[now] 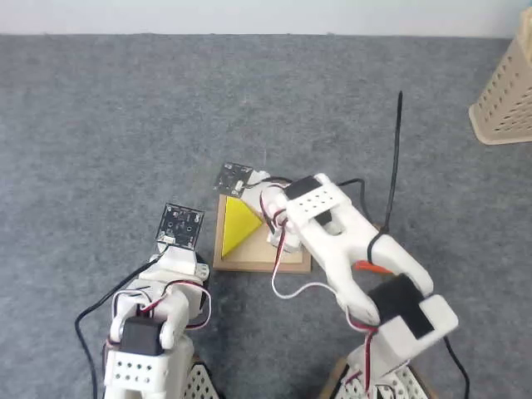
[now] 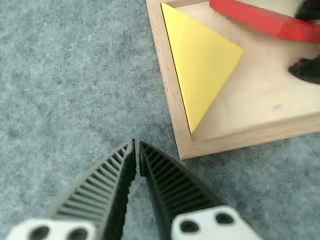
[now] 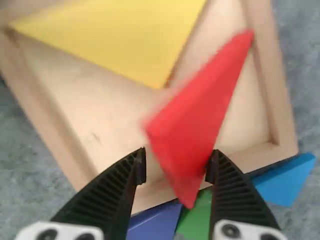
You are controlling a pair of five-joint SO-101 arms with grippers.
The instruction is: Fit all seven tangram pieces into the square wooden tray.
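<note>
The square wooden tray (image 1: 289, 263) lies on grey carpet, with a yellow triangle (image 1: 238, 224) flat inside it against one wall. Over the tray's floor my right gripper (image 3: 177, 162) is shut on a red triangle (image 3: 200, 115), which hangs tilted with one tip past the tray's wall. From the left wrist view the red triangle (image 2: 260, 20) is a raised bar beyond the yellow triangle (image 2: 200, 65). My left gripper (image 2: 136, 146) is shut with nothing in it, just above the carpet beside a corner of the tray (image 2: 172, 100).
Loose blue (image 3: 285, 182), green (image 3: 192, 222) and dark blue (image 3: 155, 220) pieces lie on the carpet just outside the tray wall, under my right gripper. A beige perforated container (image 1: 507, 91) stands at the far right. A thin black rod (image 1: 396, 158) rises beside the right arm.
</note>
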